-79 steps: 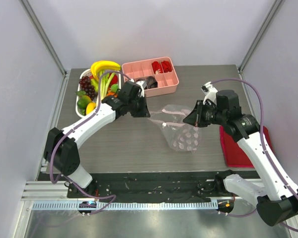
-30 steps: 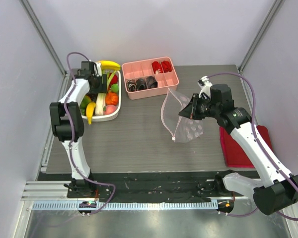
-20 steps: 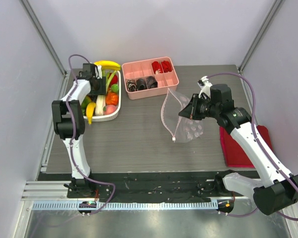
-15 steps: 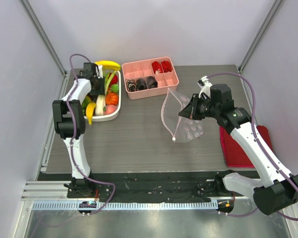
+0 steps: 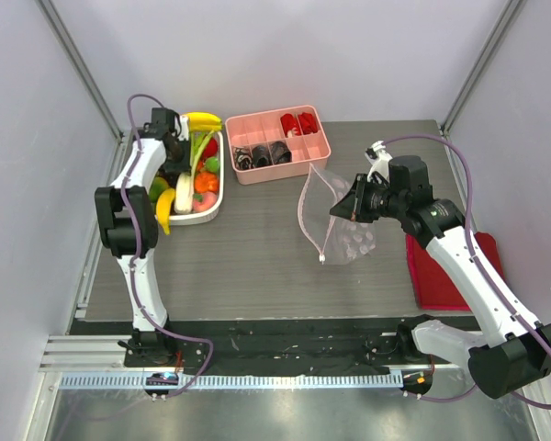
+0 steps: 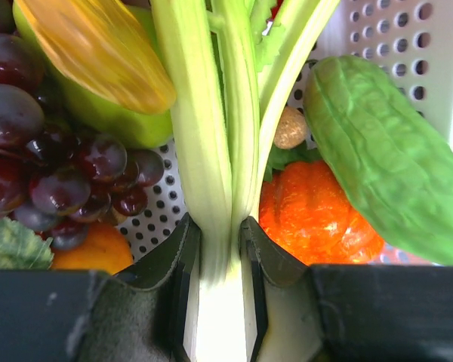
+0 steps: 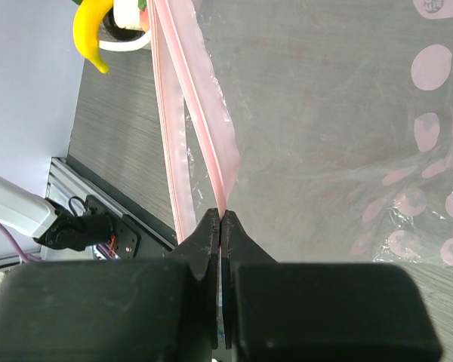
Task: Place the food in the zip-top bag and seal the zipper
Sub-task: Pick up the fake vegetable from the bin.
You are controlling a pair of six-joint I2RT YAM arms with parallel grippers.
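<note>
left pincer (image 6: 217, 226) pinches the leek (image 6: 204, 113) around its middle, but it may pivot and slip. right pincer (image 7: 220, 219) pinches one lip of the zipper (image 7: 211, 128); the bag (image 7: 325, 98) could sag shut.

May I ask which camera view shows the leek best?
The left wrist view: the leek fills the frame, its white stalk clamped in the left gripper. The top external view shows it small in the basket; the right wrist view shows only its white end.

Overhead wide view, two close wrist views
</note>
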